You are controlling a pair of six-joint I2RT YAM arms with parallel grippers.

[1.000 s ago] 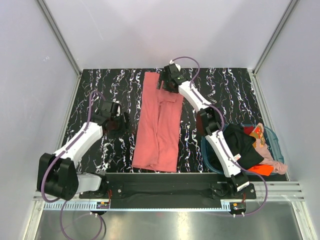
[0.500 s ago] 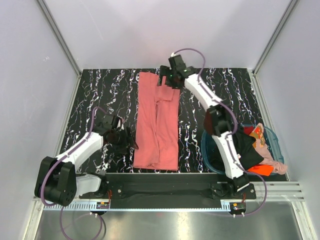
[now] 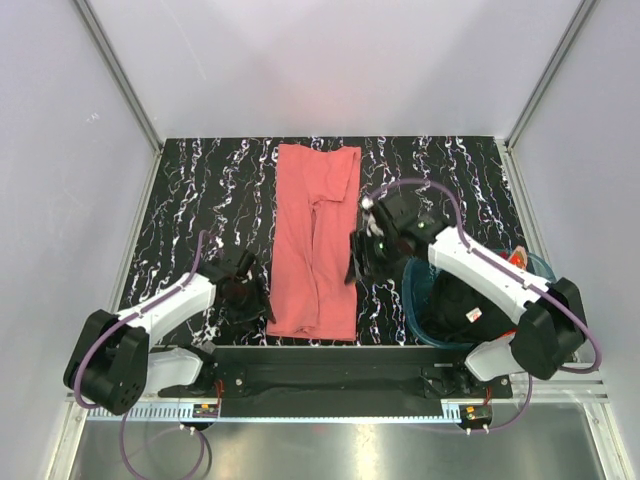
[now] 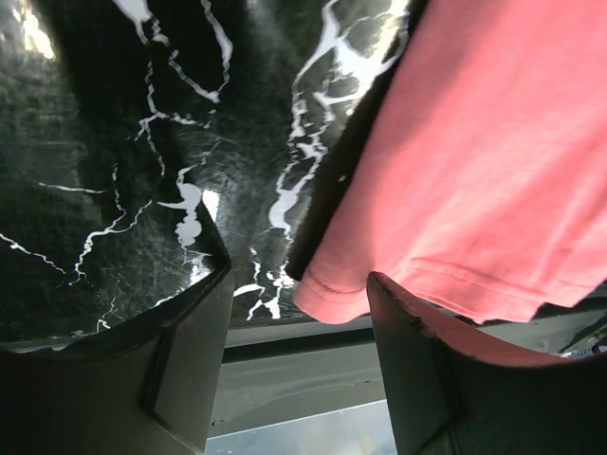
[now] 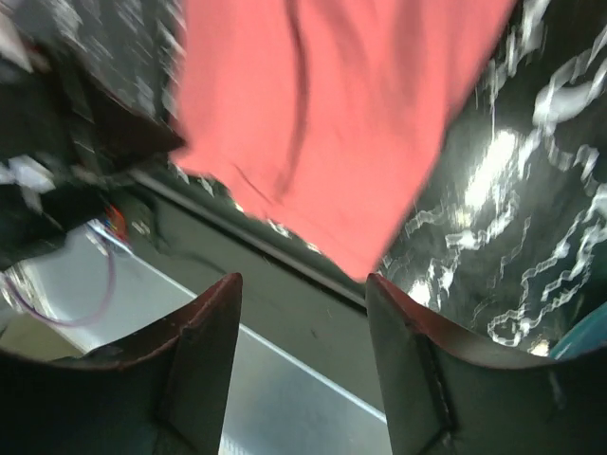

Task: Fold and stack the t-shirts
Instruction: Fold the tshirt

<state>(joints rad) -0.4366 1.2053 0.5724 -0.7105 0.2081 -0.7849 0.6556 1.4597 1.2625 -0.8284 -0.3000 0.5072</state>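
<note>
A large salmon-red t-shirt (image 3: 315, 240) lies folded into a long strip down the middle of the black marbled table. My left gripper (image 3: 260, 303) is low at its near left corner. In the left wrist view that hem corner (image 4: 332, 289) lies between the spread fingers (image 4: 190, 351) of the left gripper (image 4: 299, 277), which is open and grips nothing. My right gripper (image 3: 356, 262) hovers by the shirt's right edge, open and empty. In the blurred right wrist view the right gripper (image 5: 303, 280) is above the shirt's near right corner (image 5: 322, 123). Black, red, orange and pink clothes fill the basket.
A round teal basket (image 3: 411, 305) stands at the near right, partly under my right arm, with a bit of orange cloth (image 3: 516, 260) at its far rim. A black rail (image 3: 330, 362) runs along the table's near edge. Grey walls enclose the other three sides.
My right arm has swung back from the shirt's far end to its near right edge, leaving that end flat. My left gripper has come in to the shirt's near left corner.
</note>
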